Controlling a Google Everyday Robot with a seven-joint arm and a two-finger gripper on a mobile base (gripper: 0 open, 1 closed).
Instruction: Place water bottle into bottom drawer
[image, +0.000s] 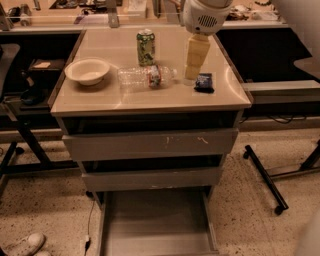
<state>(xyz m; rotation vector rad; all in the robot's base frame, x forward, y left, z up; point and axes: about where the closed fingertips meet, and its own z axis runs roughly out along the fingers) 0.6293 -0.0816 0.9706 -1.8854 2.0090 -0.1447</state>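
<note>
One water bottle (147, 77) lies on its side on the tabletop (150, 102), between a bowl (87, 71) and the hand (193, 75), which hangs just beside its cap; open or closed, I cannot tell. Below, the bottom drawer (155, 225) stands pulled out.

Tabletop (125, 102) items located relative to the upright green soda can (146, 47): white bowl (87, 71) to its front left, small dark packet (204, 82) to its front right, both well apart from it.
</note>
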